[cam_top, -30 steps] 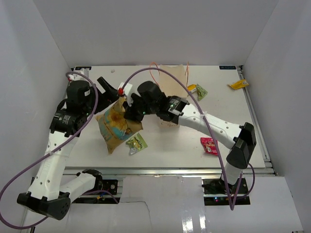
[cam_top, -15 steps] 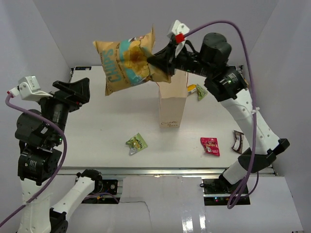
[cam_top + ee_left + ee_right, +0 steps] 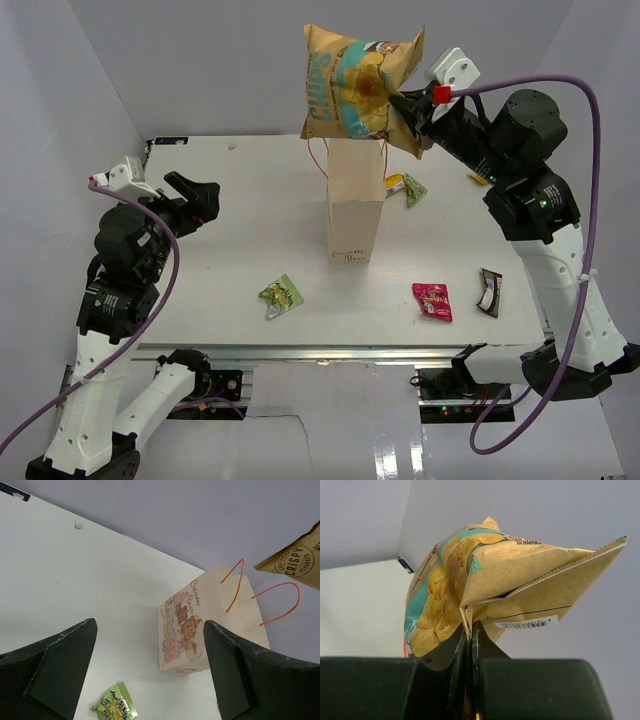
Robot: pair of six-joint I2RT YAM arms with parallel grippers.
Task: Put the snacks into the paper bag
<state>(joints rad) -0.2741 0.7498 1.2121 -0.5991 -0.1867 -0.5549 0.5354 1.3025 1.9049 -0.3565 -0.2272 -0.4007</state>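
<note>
Snacks lie toward the worktop's near edge: green packet (image 3: 281,293), pink-red packet (image 3: 431,301), dark packet (image 3: 489,292). Mid-worktop, the paper bag (image 3: 356,215) stands upright, its contents hidden. The right gripper (image 3: 403,101) is clamped on the chip bag (image 3: 358,82) above the bag's mouth. The left gripper (image 3: 195,195) gapes empty near the left edge.

Materials and surface finishes at the packing table.
Shows creased, matt kraft-look film with a serrated seal edge on the chip bag (image 3: 360,85); smooth matt cream paper on the paper bag (image 3: 356,215), with thin orange cord handles (image 3: 235,587); lightly glossy, crinkled foil on the green packet (image 3: 282,293) and pink-red packet (image 3: 431,301); a smooth matt white table (image 3: 250,220); matt black plastic fingers (image 3: 60,665) on the left gripper (image 3: 197,193); glossy white plastic arm shells (image 3: 560,290).
</note>
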